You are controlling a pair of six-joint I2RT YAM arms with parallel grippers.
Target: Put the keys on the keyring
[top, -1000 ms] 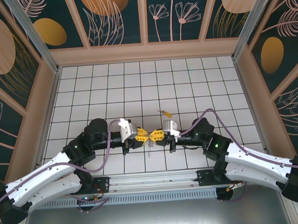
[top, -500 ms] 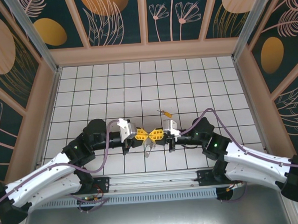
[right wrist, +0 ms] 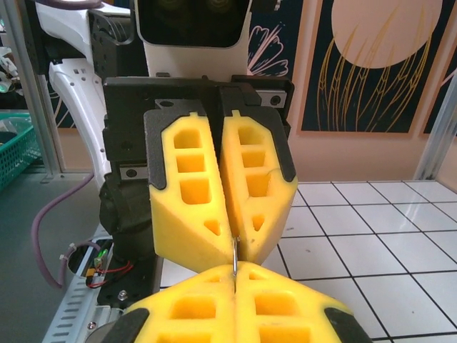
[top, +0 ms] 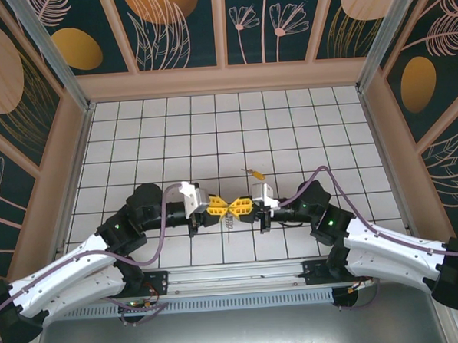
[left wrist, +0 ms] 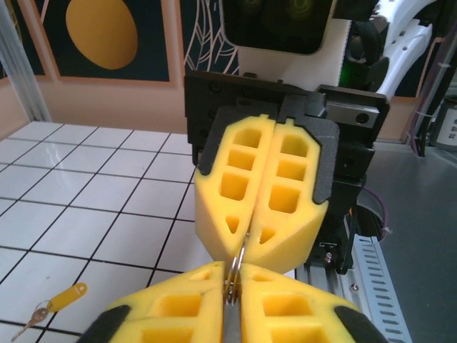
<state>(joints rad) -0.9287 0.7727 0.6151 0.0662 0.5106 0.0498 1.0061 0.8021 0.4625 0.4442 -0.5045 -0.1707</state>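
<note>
Over white tiles point(top: 288, 122), left gripper point(top: 222, 209) and right gripper point(top: 237, 209) met tip to tip, the right clamped on the keyring point(left wrist: 235, 273), the left still closing. An orange-headed key point(top: 254, 172) lay just beyond.

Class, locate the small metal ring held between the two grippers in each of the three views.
Top external: metal ring at centre, between the left gripper and right gripper.
Left wrist: bottom centre, in the seam between both finger pairs.
Right wrist: bottom centre, a thin edge-on sliver.
Shared landmark: the yellow fingers meeting tip to tip.
</note>
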